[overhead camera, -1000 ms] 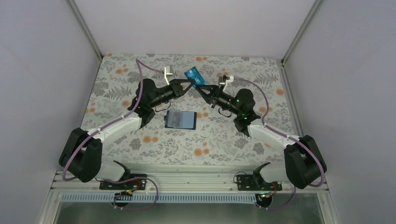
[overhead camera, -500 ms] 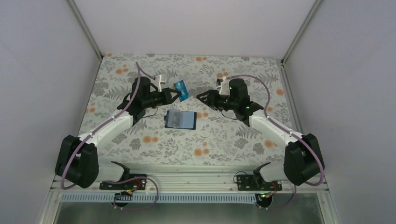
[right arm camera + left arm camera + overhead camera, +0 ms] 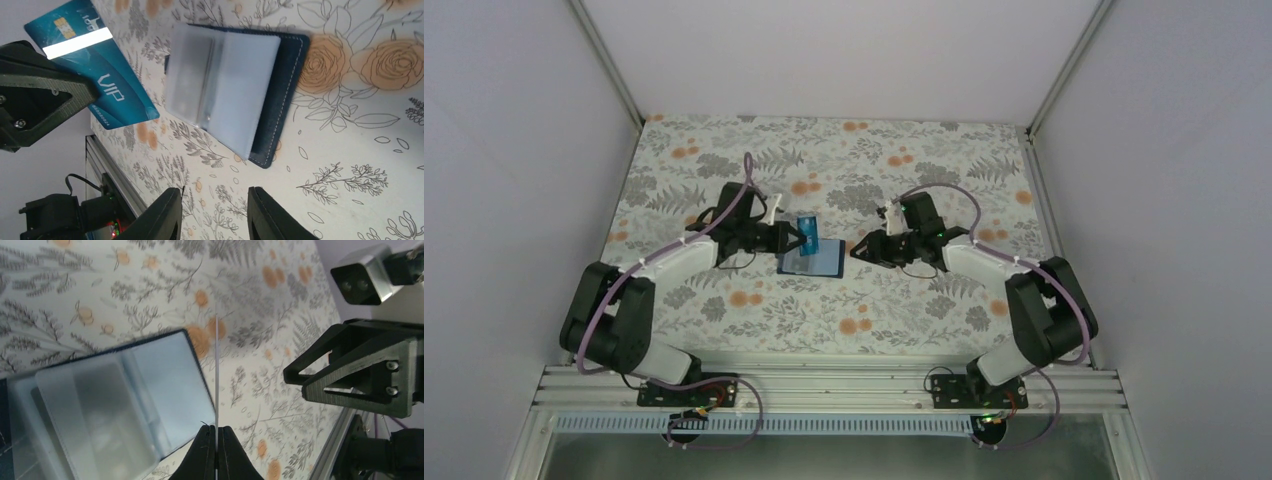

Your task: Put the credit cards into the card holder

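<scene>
**Spotter:** Where is the card right now?

**Operator:** I have the thin teal-blue credit card (image 3: 92,75), with a white stripe and VIP lettering on its face, pinched tight in the left gripper (image 3: 216,434). It stands on edge, off the cloth, over the far edge of the holder, about mid-table.

**Spotter:** And the holder?

**Operator:** The dark navy folding card holder (image 3: 824,264) lies open and flat on the floral-print tablecloth (image 3: 904,310), its pale blue-grey slotted inside facing up. From the left wrist I see the card edge-on, a thin line crossing the holder's corner. Whether it touches the holder, I can't tell.

**Spotter:** Right side?

**Operator:** The right gripper (image 3: 215,197) hangs low just to the right of the holder and points left toward it. Its fingers are apart with nothing between them. The two grippers face each other across the holder, near but not touching.
</scene>
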You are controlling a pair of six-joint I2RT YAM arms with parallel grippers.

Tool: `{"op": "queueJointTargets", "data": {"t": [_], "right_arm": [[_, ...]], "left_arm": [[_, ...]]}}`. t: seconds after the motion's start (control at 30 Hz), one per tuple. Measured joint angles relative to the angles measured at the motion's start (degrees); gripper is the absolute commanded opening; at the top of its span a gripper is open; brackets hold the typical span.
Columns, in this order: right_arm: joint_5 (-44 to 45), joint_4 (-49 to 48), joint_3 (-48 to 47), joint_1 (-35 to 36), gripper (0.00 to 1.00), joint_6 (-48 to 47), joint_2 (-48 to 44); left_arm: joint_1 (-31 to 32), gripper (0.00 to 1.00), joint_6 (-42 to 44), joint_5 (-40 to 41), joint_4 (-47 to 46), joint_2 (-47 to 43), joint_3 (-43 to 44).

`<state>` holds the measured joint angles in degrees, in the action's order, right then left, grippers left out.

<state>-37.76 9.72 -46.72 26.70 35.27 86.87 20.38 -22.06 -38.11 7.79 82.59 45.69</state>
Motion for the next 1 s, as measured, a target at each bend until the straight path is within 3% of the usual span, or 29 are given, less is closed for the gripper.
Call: {"op": "queueJointTargets", "data": {"t": [1.0], "right_arm": [[-5.44, -1.4, 0.33, -0.02, 0.28, -2.56, 11.61]], "left_arm": [[0.0, 0.02, 1.05, 2.69, -6.47, 10.16, -3.69]]}}
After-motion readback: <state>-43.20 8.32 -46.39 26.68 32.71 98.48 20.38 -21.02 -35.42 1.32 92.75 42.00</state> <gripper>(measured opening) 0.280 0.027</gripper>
